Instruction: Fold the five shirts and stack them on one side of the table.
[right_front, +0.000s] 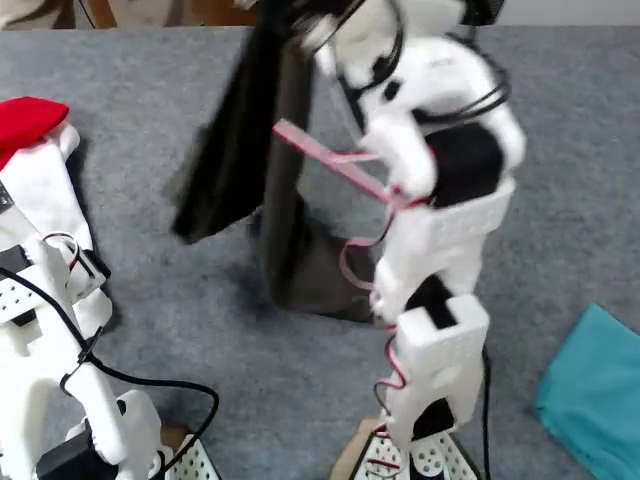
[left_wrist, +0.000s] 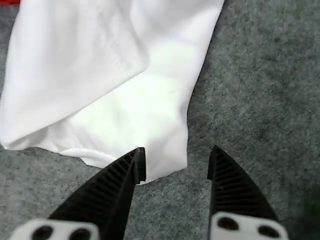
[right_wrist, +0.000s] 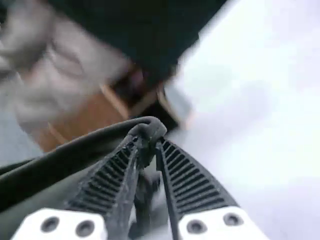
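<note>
A dark shirt (right_front: 262, 170) hangs from high above the table's middle, its lower end resting on the grey cloth. My right gripper (right_wrist: 148, 145) is shut on an edge of the dark shirt (right_wrist: 65, 160), raised at the top of the high view. A white shirt (right_front: 45, 190) lies at the left edge under a red shirt (right_front: 25, 118). A teal shirt (right_front: 595, 385) lies at the right edge. My left gripper (left_wrist: 175, 162) stands open just over the white shirt (left_wrist: 115, 75), one finger above its corner.
The table is covered in grey fabric (right_front: 180, 330). The right arm's white body (right_front: 440, 250) stands tall in the middle right. Cables (right_front: 130, 378) trail near the left arm's base at the front left.
</note>
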